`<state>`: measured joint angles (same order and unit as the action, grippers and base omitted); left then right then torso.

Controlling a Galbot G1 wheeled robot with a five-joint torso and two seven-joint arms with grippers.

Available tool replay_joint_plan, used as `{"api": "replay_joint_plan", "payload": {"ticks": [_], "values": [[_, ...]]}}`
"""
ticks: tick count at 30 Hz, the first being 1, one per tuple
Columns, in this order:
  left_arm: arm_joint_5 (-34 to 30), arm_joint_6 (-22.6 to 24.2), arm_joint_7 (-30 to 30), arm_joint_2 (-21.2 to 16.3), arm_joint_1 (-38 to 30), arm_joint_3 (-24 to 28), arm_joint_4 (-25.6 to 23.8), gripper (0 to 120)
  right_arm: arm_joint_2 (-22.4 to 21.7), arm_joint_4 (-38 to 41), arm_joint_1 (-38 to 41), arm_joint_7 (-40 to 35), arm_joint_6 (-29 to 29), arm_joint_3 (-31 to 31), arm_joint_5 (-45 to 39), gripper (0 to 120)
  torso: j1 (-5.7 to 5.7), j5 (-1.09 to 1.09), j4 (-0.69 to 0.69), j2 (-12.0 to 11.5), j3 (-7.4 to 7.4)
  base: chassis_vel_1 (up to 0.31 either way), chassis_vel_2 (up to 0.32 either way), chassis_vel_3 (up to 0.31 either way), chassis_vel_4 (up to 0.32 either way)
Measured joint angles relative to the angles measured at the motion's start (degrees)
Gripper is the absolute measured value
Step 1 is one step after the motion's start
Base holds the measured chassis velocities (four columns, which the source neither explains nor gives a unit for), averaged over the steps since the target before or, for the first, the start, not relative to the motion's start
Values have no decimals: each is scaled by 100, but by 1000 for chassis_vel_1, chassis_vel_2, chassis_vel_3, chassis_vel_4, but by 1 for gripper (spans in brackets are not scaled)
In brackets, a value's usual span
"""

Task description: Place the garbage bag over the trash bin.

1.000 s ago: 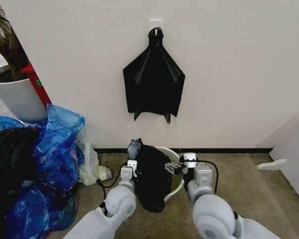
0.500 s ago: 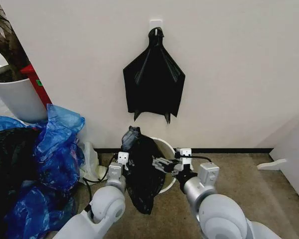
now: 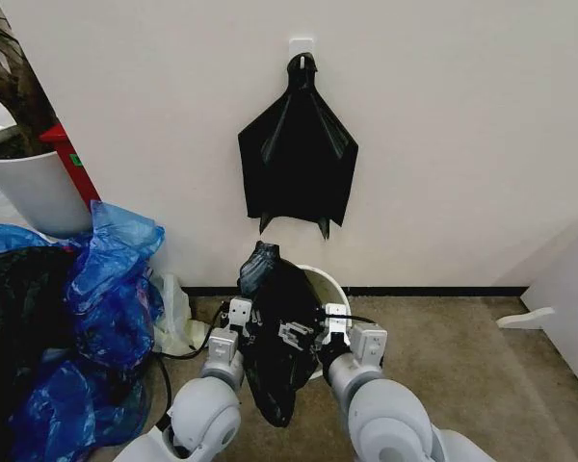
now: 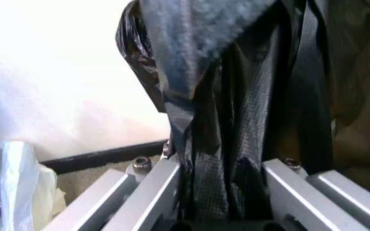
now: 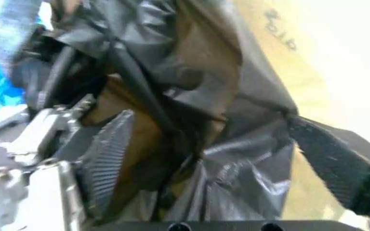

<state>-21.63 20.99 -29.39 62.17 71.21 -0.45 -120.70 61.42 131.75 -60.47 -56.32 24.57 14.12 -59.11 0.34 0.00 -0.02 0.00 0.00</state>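
Here, at the left edge of the head view, a white plant pot (image 3: 29,188) stood above a heap of blue plastic bags (image 3: 101,289) that filled the lower left. Just right of them, low in the frame, the left gripper (image 3: 243,318) was clenched on the left edge of the garbage bag (image 3: 275,332); the left wrist view showed the bag's film (image 4: 227,159) pinched between the metal fingers (image 4: 150,192). The bag hung crumpled at lower centre, its bunched top rising above the left gripper and its lower end drooping toward the carpet, in front of the trash bin (image 3: 329,287), whose pale rim showed just behind and to the right of it against the wall's base. Above, at upper centre, a flat black bundle (image 3: 297,159) hung on the wall. Right of the bag, the right gripper (image 3: 303,335) lay against the film with its ribbed pads (image 5: 108,159) spread apart, folds of plastic lying between them ungripped.
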Motion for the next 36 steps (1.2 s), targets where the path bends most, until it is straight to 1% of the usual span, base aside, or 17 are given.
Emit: {"api": "replay_joint_plan", "payload": {"ticks": [3, 4, 6, 8, 10, 12, 13, 14, 17, 19, 21, 22, 23, 27, 30, 33, 36], "values": [[44, -3, 40, -43, 102, -137, -92, 1, -21, -21, -23, -25, 4, -76, 33, 70, 0, 0, 1, 0, 0, 0, 0, 0, 0], [44, -3, 40, -43, 102, -137, -92, 1, -21, -21, -23, -25, 4, -76, 33, 70, 0, 0, 1, 0, 0, 0, 0, 0, 0], [46, -3, 54, -68, 130, -183, -128, 1, -43, -18, -45, -26, 9, -107, 44, 64, 0, 0, 1, 0, 0, 0, 0, 0, 0], [46, -25, 82, -115, 175, -239, -198, 1, -70, -18, -81, -34, 24, -137, 59, 52, 0, 0, 0, 0, 0, 0, 0, 0, 0], [46, -38, 95, -124, 188, -250, -221, 1, -70, -34, -85, -45, 26, -145, 63, 51, 0, 0, 0, 0, 0, 0, 0, 0, 0], [52, -64, 125, -138, 213, -265, -260, 1, -61, -72, -87, -56, 27, -157, 77, 44, 0, 0, 1, 0, 0, 0, 0, 0, 0], [67, -93, 158, -150, 235, -271, -285, 1, -45, -111, -87, -64, 27, -175, 90, 38, 0, 0, 0, 0, 0, 0, 0, 0, 0], [74, -105, 169, -153, 243, -274, -292, 1, -42, -121, -87, -65, 27, -181, 94, 36, 0, 0, 0, 0, 0, 0, 0, 0, 0], [123, -170, 236, -161, 294, -298, -309, 1, -44, -144, -99, -66, 27, -258, 125, 21, 0, 0, 1, 0, 0, 0, 0, 0, 0], [130, -178, 244, -164, 299, -304, -309, 1, -51, -138, -106, -66, 27, -273, 128, 20, 0, 1, 1, 0, 0, 0, 0, 0, 0], [157, -217, 268, -175, 312, -328, -299, 1, -103, -72, -140, -65, 27, -338, 139, 8, 0, 1, 1, 0, 0, 0, 0, 0, 0], [160, -225, 271, -176, 313, -332, -294, 1, -116, -53, -147, -65, 27, -350, 139, 6, 0, 1, 1, 0, 0, 0, 0, 0, 0], [167, -252, 273, -180, 318, -350, -274, 1, -183, 35, -183, -63, 27, -412, 139, 0, 0, 0, 0, 0, 0, 0, 0, 0, 0], [167, -283, 286, -199, 336, -389, -270, 1, -286, 88, -245, -57, 27, -597, 159, 0, 0, 1, 1, 0, 0, 0, 0, 0, 0], [176, -317, 302, -277, 378, -454, -268, 1, -429, 127, -366, 31, 29, -995, 266, 0, 0, 1, 0, 0, 0, 0, 0, 0, 0], [163, -323, 309, -303, 398, -477, -298, 1, -482, 128, -390, 43, 36, -1122, 263, 0, 0, 1, 1, 0, 0, 0, 0, 0, 0], [102, -382, 361, -383, 443, -548, -395, 1, -598, 85, -519, 118, 62, -1464, 253, 0, 0, 1, 1, 0, 0, 0, 0, 0, 0]]}}
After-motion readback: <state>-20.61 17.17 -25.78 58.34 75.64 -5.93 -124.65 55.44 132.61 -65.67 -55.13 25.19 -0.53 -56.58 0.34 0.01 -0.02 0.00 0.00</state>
